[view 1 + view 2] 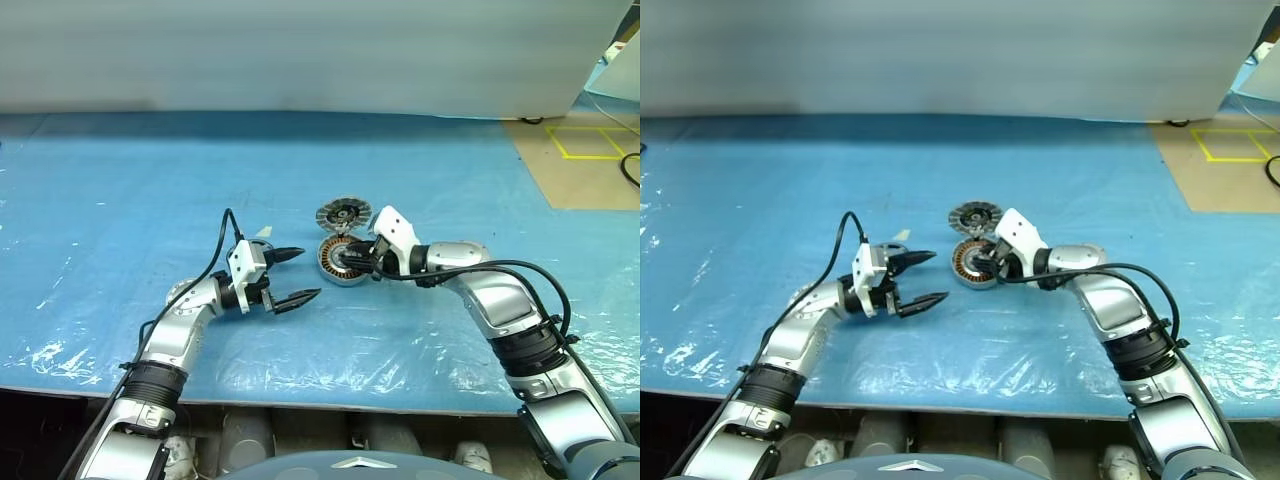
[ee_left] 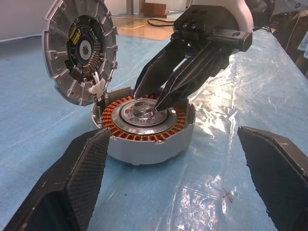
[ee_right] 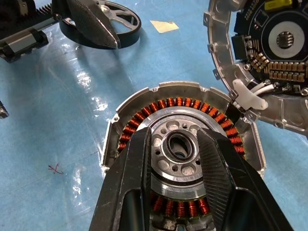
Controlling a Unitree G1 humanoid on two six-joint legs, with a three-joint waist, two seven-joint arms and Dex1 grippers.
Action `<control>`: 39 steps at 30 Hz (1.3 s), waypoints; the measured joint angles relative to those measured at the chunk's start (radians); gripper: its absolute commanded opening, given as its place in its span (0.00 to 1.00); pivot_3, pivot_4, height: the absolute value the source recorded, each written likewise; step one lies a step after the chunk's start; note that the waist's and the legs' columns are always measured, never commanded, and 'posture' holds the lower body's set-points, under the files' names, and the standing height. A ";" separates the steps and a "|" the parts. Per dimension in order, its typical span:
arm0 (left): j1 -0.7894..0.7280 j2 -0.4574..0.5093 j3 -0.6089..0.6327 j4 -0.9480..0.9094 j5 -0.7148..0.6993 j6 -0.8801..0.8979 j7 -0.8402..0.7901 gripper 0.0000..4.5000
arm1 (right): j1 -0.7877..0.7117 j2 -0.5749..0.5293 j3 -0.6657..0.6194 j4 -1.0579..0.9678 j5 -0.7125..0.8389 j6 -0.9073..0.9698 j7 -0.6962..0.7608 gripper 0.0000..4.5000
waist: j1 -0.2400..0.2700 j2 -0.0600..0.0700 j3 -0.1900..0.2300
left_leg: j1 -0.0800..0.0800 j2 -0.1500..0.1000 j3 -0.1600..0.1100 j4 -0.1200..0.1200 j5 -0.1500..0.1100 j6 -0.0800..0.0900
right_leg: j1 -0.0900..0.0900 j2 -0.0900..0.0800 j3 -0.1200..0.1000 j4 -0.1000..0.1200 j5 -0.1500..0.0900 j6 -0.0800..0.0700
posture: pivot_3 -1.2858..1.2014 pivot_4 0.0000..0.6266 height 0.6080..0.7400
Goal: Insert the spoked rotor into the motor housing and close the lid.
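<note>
Motor housing (image 1: 343,261) sat mid-frame, lid (image 1: 343,213) propped open just behind it. Right gripper (image 3: 174,147) fingers stood slightly parted over the housing's centre hub. Left gripper (image 1: 295,275) gaped wide, holding nothing.

The right end effector (image 2: 161,98), fingers slightly parted, reaches into the motor housing (image 2: 144,139) beside its upright lid (image 2: 79,50).

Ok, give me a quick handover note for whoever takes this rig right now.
Left hand: open, empty, beside the motor housing.
Right hand: open, fingers straddling the housing's centre hub, holding nothing.
Lid: tipped up open at the housing's rim, circuit board showing.
Spoked rotor: apparently the dark-rimmed spoked wheel flat on the table by the left hand.
Done: lid open. Left: seat the rotor, close the lid.
</note>
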 measured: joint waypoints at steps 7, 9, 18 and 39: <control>0.000 0.001 0.000 0.000 0.002 0.000 0.000 1.00 | 0.008 -0.005 0.021 0.007 -0.033 -0.025 -0.001 0.35 | 0.000 0.000 0.000 | 0.000 0.000 0.000 0.000 0.000 0.000 | 0.000 0.000 0.000 0.001 0.000 0.000 | 0.52 0.24 1.00; 0.000 0.001 0.000 0.000 0.003 0.000 0.000 1.00 | 0.009 -0.002 0.025 0.008 -0.037 -0.030 -0.002 0.31 | 0.000 0.000 0.000 | 0.000 0.000 0.000 0.001 0.000 0.000 | 0.000 0.000 0.000 0.002 0.000 0.000 | 0.52 0.24 1.00; 0.001 0.001 -0.001 0.000 0.012 0.000 0.000 1.00 | 0.007 0.019 0.034 0.024 -0.044 -0.039 -0.013 0.01 | 0.000 0.000 0.000 | 0.001 0.000 0.000 0.003 0.000 0.000 | 0.000 0.000 0.001 0.004 0.000 0.000 | 0.52 0.24 1.00; 0.000 0.000 -0.001 0.004 0.016 -0.001 0.001 1.00 | -0.014 0.045 -0.042 0.034 0.005 -0.052 -0.003 0.01 | 0.000 0.000 0.000 | 0.001 0.000 0.000 0.004 0.000 0.000 | 0.000 0.000 0.001 0.006 0.000 0.000 | 0.52 0.24 1.00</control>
